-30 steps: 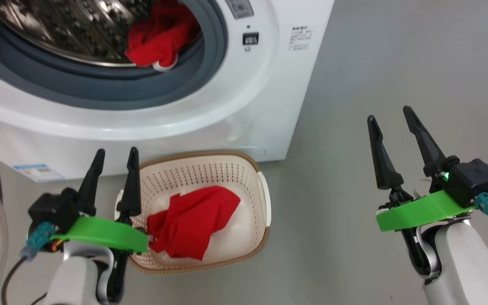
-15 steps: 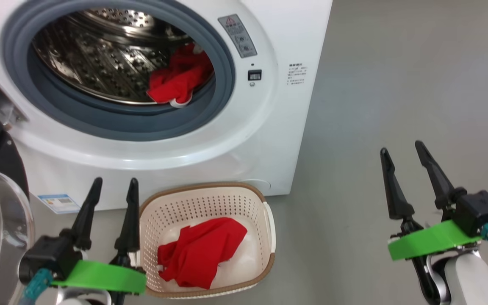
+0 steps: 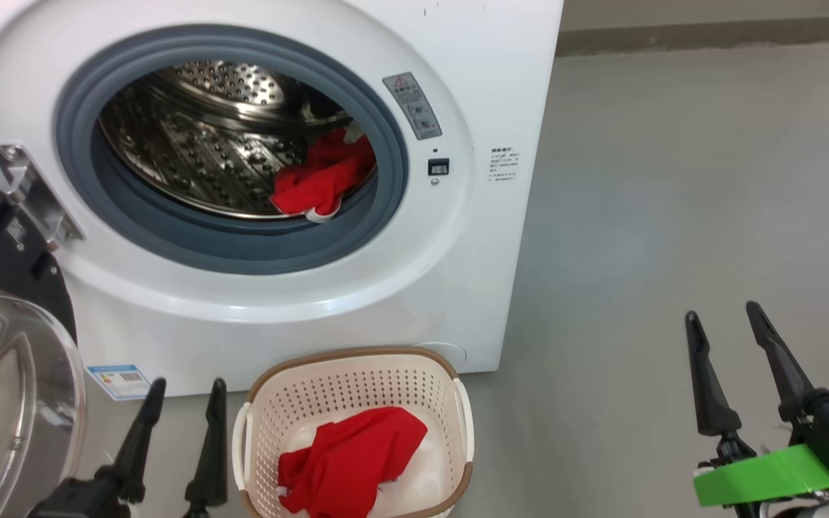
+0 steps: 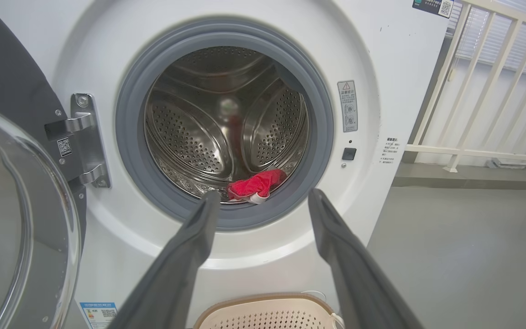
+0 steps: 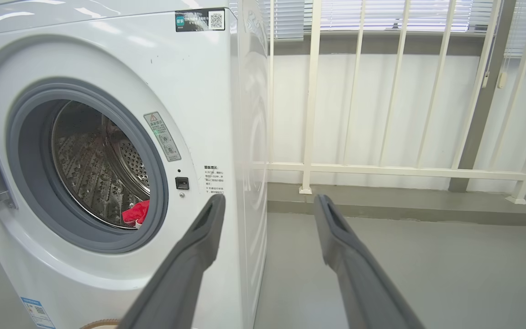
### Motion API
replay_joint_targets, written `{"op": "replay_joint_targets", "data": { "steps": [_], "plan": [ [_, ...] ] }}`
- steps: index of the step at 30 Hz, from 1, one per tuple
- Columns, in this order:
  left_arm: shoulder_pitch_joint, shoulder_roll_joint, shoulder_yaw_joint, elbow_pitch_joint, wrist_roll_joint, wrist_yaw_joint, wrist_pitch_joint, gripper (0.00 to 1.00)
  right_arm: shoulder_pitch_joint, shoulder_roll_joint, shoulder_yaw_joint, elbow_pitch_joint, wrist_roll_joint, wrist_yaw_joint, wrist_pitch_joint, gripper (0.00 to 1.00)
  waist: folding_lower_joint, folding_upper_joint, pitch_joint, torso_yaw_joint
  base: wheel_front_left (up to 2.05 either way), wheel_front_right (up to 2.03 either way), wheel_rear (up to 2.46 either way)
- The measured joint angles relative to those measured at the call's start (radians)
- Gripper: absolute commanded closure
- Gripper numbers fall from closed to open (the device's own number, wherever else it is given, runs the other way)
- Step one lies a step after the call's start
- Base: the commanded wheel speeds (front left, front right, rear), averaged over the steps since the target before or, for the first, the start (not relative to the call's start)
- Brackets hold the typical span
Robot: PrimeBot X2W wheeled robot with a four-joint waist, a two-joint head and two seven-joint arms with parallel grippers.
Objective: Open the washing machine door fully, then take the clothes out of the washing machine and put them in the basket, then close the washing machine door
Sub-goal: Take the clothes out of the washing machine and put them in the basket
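Head view: clothes inside basket

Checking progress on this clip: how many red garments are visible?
2. One garment lies at the washing machine drum's front lip; another garment lies in the basket. More could be hidden underneath.

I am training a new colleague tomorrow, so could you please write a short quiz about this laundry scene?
1. True or false: the big white front-loading washing machine has its round black-rimmed glass door shut.
2. One bright red fabric garment lies in the cream perforated plastic basket. Where is the other red garment? A) floor B) steel perforated drum C) a pincer.
3. Fill in: the left pincer and right pincer both stand ____.
Key: 1 false; 2 B; 3 open.
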Motion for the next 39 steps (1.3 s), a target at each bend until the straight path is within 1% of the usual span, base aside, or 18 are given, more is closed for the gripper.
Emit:
{"op": "replay_joint_targets", "data": {
  "steps": [4,9,19,22,39],
  "plan": [
    [0.03,0.003,0.0,-0.011,0.0,0.001,0.003,0.0,0.023,0.002,-0.006,-0.013,0.002,0.0,0.0,0.0,0.0,0.0,-0.016,0.003,0.0,0.0,0.0],
    [0.032,0.003,-0.011,-0.025,-0.028,0.001,0.003,0.0,0.023,0.003,-0.006,-0.018,0.005,0.0,0.0,0.0,0.0,0.0,-0.022,0.008,0.0,0.0,0.0],
    [0.048,0.013,-0.019,-0.028,-0.032,0.0,0.014,0.0,0.043,0.004,-0.004,-0.013,0.005,0.0,0.0,0.0,0.0,0.0,-0.033,0.012,0.0,0.0,0.0],
    [0.048,0.013,-0.02,-0.028,-0.032,0.008,0.014,0.0,0.043,0.004,-0.004,-0.013,0.005,0.0,0.0,0.0,0.0,0.0,-0.035,0.01,0.0,0.0,0.0],
    [0.04,0.015,-0.046,-0.018,-0.044,0.026,0.023,0.0,0.043,0.004,0.007,-0.014,0.007,0.0,0.0,0.0,0.0,0.0,0.004,0.015,0.0,0.0,0.0]
  ]
}}
